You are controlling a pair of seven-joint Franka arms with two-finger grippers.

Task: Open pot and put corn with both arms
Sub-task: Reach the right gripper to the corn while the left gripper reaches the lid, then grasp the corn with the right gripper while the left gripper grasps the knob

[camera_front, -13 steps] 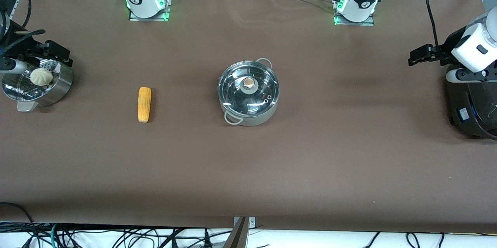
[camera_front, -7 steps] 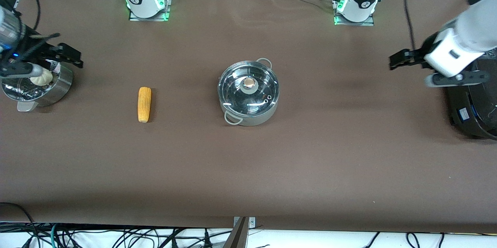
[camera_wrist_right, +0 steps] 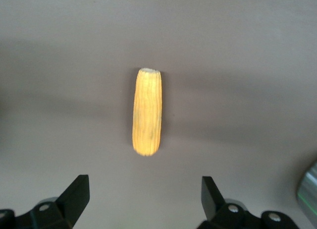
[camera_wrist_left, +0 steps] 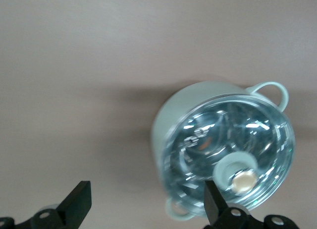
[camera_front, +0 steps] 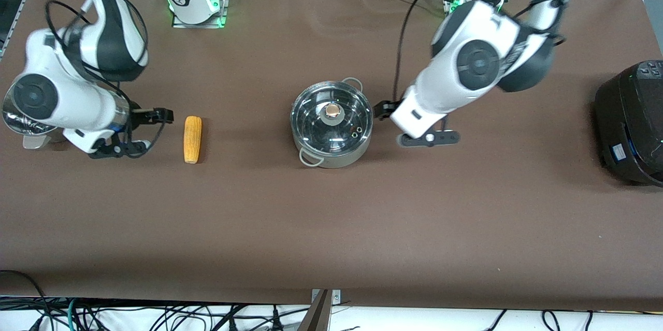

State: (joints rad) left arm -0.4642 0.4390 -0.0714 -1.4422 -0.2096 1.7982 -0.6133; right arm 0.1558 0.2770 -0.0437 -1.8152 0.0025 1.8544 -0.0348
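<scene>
The steel pot [camera_front: 336, 156] stands mid-table with its glass lid [camera_front: 331, 126] and knob [camera_front: 333, 110] on. The corn [camera_front: 192, 139] lies on the table toward the right arm's end. My left gripper [camera_front: 388, 125] is open and empty, high beside the pot on the left arm's side. In the left wrist view the pot [camera_wrist_left: 173, 125] and knob [camera_wrist_left: 242, 182] lie just ahead of the open gripper [camera_wrist_left: 146, 204]. My right gripper [camera_front: 158, 128] is open and empty beside the corn. In the right wrist view the corn [camera_wrist_right: 147, 112] lies ahead of the open gripper [camera_wrist_right: 143, 199].
The perforated steamer [camera_front: 33, 140] is mostly hidden under the right arm at that end of the table. The big black cooker [camera_front: 629, 118] stands at the left arm's end. A shiny steel edge [camera_wrist_right: 309, 189] shows in the right wrist view.
Both arms swung in from the table's ends. The right gripper went from over the steamer to beside the corn. The left gripper went from near the cooker to beside the pot.
</scene>
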